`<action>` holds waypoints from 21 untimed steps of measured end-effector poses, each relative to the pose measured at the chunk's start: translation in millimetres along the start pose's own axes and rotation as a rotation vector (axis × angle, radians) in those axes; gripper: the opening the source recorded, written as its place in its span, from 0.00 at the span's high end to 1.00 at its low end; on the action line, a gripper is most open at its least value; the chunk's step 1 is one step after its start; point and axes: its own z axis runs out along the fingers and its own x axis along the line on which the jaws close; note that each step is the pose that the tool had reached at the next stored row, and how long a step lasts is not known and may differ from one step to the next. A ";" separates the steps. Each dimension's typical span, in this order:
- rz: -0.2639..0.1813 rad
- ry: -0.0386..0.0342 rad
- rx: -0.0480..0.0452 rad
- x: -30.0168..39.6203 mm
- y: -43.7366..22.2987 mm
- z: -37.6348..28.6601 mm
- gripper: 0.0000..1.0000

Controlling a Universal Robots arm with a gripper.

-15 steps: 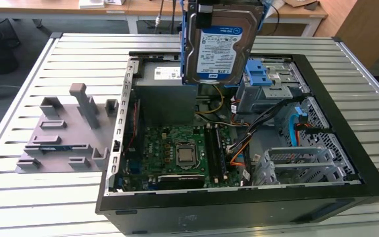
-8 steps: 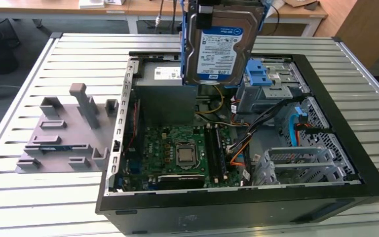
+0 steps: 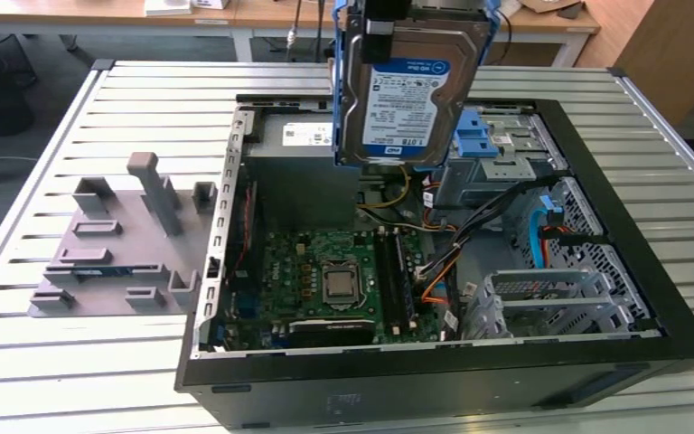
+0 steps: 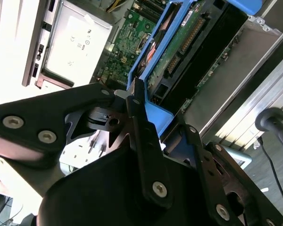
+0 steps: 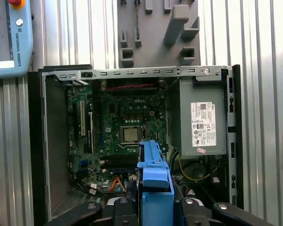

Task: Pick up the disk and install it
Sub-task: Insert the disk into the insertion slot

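The tool [image 4: 151, 113] grips the disk [image 3: 414, 90] by its blue carrier [image 5: 155, 183], hanging it upright over the open computer case [image 3: 383, 375], likely for edge-first entry.

One disk [image 3: 414, 86], one computer case [image 3: 444, 375], one grey fixture [image 3: 112, 249]

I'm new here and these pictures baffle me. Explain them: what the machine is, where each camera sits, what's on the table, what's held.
This is one robot arm with a gripper at its end. The exterior view comes from a camera off the arm; both wrist views come from cameras riding on the arm. On the slatted metal table lies an open computer case showing its motherboard, with a grey parts fixture beside it. The gripper is shut on the disk, a silver hard drive in a blue carrier, held above the case.
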 end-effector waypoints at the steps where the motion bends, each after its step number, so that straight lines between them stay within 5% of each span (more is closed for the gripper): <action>1: 0.000 0.0000 0.0000 0.1 -1.1 0.1 0.64; 9: 0.000 0.0001 0.0000 0.4 -15.7 0.4 0.64; 21: 0.001 -0.0001 0.0021 9.1 -18.0 2.2 0.64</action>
